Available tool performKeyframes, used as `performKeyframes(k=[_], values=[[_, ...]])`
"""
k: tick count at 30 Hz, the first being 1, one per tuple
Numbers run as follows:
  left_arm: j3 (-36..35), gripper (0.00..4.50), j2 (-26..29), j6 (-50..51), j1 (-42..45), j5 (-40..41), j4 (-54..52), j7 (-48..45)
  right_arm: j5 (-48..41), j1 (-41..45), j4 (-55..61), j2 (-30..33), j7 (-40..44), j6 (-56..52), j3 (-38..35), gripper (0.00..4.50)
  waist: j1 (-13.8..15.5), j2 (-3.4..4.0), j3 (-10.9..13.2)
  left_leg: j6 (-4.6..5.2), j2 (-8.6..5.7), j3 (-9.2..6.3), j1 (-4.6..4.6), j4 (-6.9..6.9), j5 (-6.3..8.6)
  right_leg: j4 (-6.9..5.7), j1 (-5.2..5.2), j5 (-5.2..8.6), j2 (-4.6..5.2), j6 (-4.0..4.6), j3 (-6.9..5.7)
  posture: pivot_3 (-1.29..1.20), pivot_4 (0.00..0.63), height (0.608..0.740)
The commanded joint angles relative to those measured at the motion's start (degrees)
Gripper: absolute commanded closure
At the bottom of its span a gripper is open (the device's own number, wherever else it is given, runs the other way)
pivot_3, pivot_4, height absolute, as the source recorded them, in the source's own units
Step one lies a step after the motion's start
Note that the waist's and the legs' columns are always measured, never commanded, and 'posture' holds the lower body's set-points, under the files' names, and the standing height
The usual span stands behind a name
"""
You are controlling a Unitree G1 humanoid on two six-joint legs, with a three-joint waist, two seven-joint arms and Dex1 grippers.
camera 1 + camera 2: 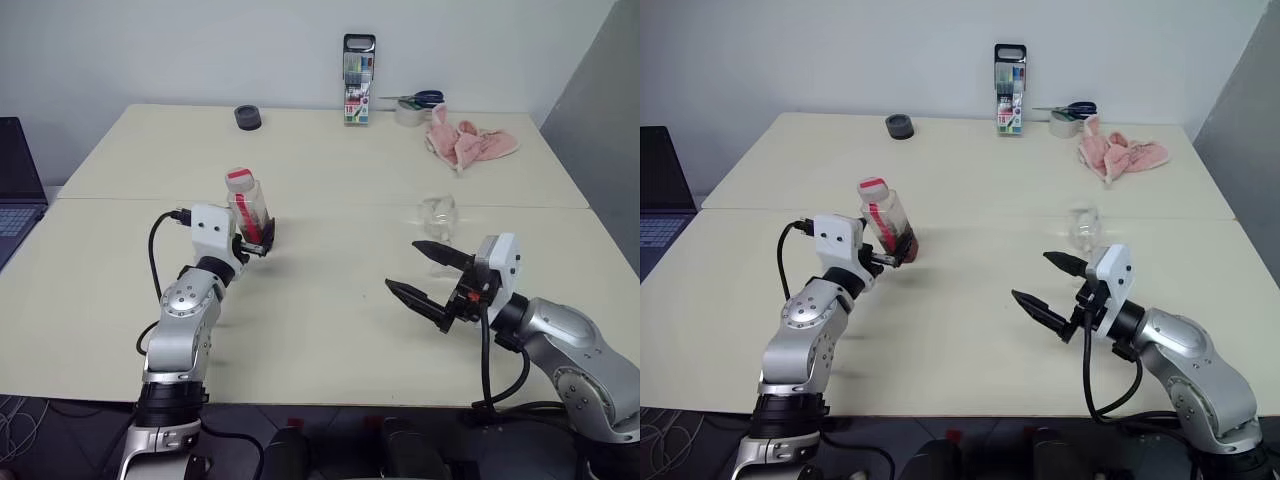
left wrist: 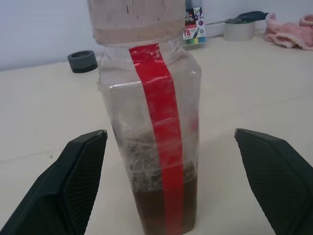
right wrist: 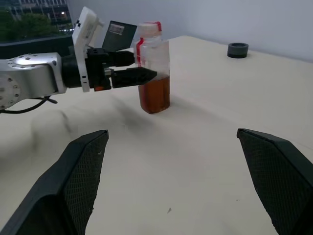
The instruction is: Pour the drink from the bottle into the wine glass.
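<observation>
Our left end effector brackets the small clear plastic bottle mid-desk, fingers apart, cap on; reddish-brown drink unpoured; right end effector spread, empty; clear stemmed wine glass towards desk's right edge; everything left.

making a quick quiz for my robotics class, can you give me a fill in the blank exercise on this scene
1. The bottle stands between the open fingers of the ____ gripper.
2. The bottle's cap is ____ on.
3. The wine glass stands just beyond the open ____ gripper.
4. The cloth at the table's far edge is ____.

Answers: left; still; right; pink
</observation>
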State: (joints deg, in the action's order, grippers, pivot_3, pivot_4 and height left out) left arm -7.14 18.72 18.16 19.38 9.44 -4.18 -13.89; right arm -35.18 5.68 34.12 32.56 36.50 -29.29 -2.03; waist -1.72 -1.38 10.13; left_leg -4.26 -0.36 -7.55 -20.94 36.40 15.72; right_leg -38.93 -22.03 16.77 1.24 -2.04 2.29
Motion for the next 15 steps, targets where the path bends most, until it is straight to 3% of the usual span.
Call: performKeyframes(k=[1,15], values=[[-1.2,0.04,0.1,-0.2,2.2,-0.4,-0.1,1.4,-1.6,0.2,2.1,0.7,2.1,0.6,-0.6,0.00,0.0,-0.01,0.0,0.00,0.00,0.00,0.00,0.00,0.00,0.00,0.00,0.00,0.00,0.00,0.00,0.00,0.150,0.740],[-0.9,0.04,0.6,-3.7,10.5,-1.8,11.4,1.8,-1.3,2.8,-0.7,1.8,7.1,1.6,-0.2,0.00,0.0,-0.03,0.0,-0.01,-0.01,0.02,-0.01,0.01,-0.01,0.00,0.00,-0.01,0.00,-0.01,0.01,0.00,0.150,0.740]])
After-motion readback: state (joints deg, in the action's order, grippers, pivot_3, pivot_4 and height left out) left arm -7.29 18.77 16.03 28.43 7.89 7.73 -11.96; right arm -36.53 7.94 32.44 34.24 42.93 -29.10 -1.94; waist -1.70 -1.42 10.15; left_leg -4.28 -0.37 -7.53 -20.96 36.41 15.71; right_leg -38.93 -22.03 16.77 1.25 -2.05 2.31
